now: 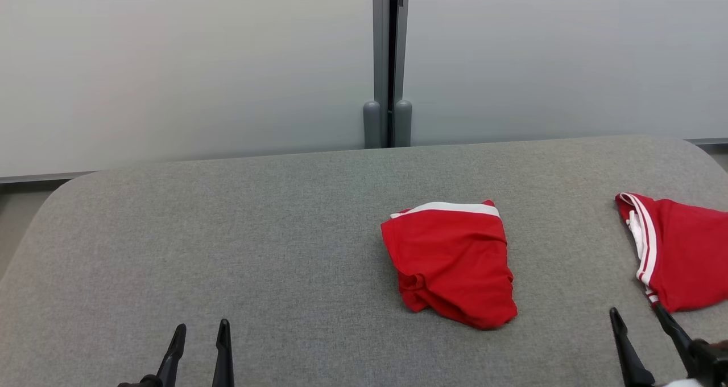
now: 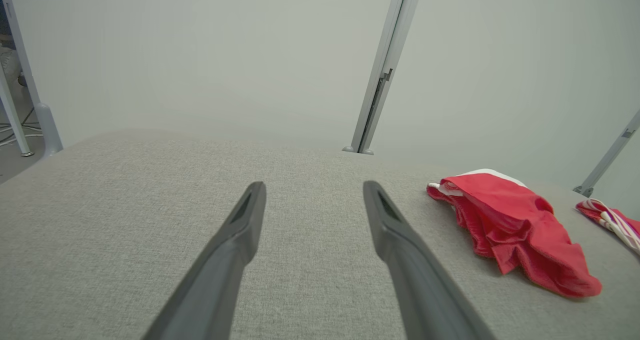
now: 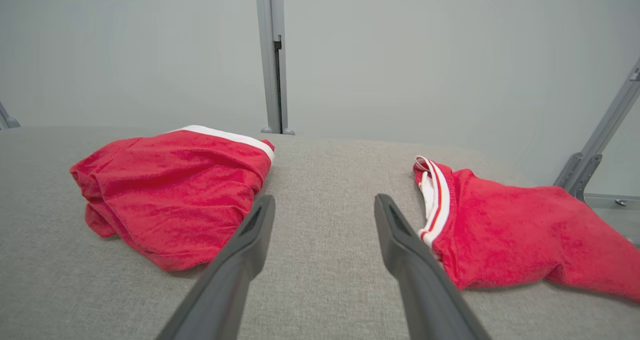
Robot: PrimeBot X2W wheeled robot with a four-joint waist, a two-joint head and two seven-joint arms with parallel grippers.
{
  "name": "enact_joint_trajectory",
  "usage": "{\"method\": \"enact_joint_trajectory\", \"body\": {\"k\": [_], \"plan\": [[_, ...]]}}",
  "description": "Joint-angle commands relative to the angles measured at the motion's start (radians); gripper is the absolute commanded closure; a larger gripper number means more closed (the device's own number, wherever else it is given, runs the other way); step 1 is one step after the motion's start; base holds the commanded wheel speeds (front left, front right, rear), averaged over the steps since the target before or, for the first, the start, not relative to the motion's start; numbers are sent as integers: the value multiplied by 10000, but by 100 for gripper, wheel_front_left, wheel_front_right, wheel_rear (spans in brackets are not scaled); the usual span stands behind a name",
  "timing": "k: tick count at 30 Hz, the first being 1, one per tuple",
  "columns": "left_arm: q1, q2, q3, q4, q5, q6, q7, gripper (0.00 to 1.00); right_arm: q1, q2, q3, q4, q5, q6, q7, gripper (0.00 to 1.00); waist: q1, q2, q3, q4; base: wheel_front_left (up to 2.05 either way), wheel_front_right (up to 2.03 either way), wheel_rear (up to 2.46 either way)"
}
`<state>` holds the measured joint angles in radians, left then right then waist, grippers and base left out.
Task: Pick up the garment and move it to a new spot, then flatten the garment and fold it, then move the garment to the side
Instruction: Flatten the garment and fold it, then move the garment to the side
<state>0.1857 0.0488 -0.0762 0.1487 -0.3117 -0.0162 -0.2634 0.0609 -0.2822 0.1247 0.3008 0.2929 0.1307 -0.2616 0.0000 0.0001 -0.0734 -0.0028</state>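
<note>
Grey table (image 1: 227, 233) bears a folded garment (image 1: 449, 262) and seemingly another garment (image 1: 682, 250); left gripper (image 1: 202, 325), right gripper (image 1: 636, 312) fingers spread empty.

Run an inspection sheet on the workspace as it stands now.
surface: grey fabric-covered table top, rounded far corners, no stains seen
job's things: centre garment, red with a white band, lying in a compact, slightly rumpled bundle; right-hand garment, red with white stripes, lying looser at the table's right edge; the two lie apart
clutter: nothing seen
grippers: left gripper open, holding nothing, over bare table; right gripper open, holding nothing, one fingertip close beside the right-hand garment
cables: loose wires on the floor beyond the table's left end
surroundings: pale partition panels joined at a grey post
</note>
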Motion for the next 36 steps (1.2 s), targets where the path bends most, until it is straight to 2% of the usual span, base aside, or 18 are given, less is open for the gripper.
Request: {"method": "enact_joint_trajectory", "body": {"k": [1,8,13,16,20,25,31,32,33,34,36], "plan": [[91,41,26,-52,16,33,-14,0,157,44,-198,-13,-165,1,-41,0,0,-1,36,22,0,0,0],[32,40,77,-191,140,34,-14,0,106,167,-769,-322,-287,1,-42,0,0,-1,249,69,0,0,0],[-187,37,2,-378,208,34,-14,0,-575,225,-652,-370,340,0,-43,0,0,-1,622,228,0,0,0],[-475,37,-196,-582,220,107,-14,0,-1482,2,-28,-12,1286,0,387,0,0,-1,1206,392,0,0,0],[-1082,40,-586,-617,35,255,-14,0,-2965,-341,832,586,2786,1,1876,0,0,-1,2149,747,0,0,0],[-1761,41,-1378,-626,-371,580,-14,0,-4191,-649,1655,1560,4039,1,3123,0,0,-1,2882,1478,0,0,0],[-1938,37,-1804,-630,-586,888,-14,0,-4739,-652,2662,2232,5384,1,3748,0,0,-1,3098,1876,0,0,0],[-1906,35,-1794,-633,-587,903,-14,0,-4774,-657,2826,2324,5562,1,3815,15,0,-1,3093,1865,0,0,0],[-1861,34,-1743,-649,-575,944,-14,0,-4828,-640,2995,2339,5714,3,3800,90,0,-1,3090,1813,0,0,0],[-1814,37,-1687,-654,-545,950,-14,0,-4871,-619,3065,2380,5887,1,3653,100,0,-1,3086,1722,0,0,0],[-1788,32,-1587,-635,-472,929,-14,0,-5009,-752,3112,2382,6236,1,3441,100,0,-1,3082,1461,0,0,0]]}}
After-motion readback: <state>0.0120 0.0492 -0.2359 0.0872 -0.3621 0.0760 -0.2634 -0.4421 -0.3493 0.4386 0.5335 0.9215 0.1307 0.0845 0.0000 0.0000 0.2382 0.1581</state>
